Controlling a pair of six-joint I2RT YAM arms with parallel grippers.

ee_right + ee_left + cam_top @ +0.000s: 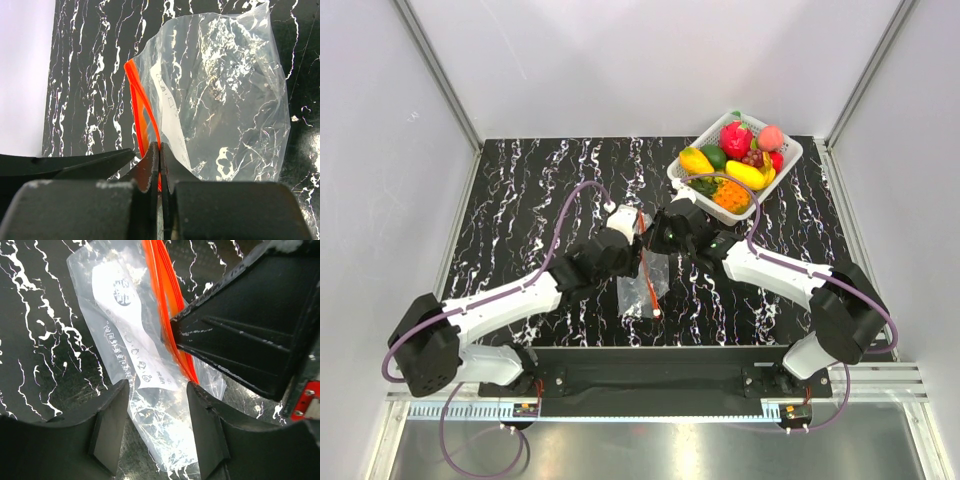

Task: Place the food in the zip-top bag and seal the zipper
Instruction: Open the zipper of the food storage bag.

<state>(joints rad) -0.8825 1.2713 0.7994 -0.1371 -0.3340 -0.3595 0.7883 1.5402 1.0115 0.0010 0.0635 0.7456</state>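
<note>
Clear, crinkly plastic catches the light where the zip-top bag (632,296) is held up by its zipper above the black marbled worktop (520,200), about midway between its left and right edges and nearer the near edge than the far one. Its red-orange zipper (649,285) runs roughly from far to near along the bag's raised top edge.

The right gripper (159,150) has its jaws pressed tight together on the zipper partway along it. In the right wrist view, the two orange tracks stand slightly apart just beyond the pinch.

The left gripper (157,390) comes in from the left with its jaws about halfway apart. They straddle the bag's clear body just beside the zipper without squeezing it, and one finger of the right gripper sits close in front.

The food (740,165), in yellow, orange, green, red and pink, is heaped in a white slotted basket (792,161) at the far right corner of the worktop, well apart from the bag.
</note>
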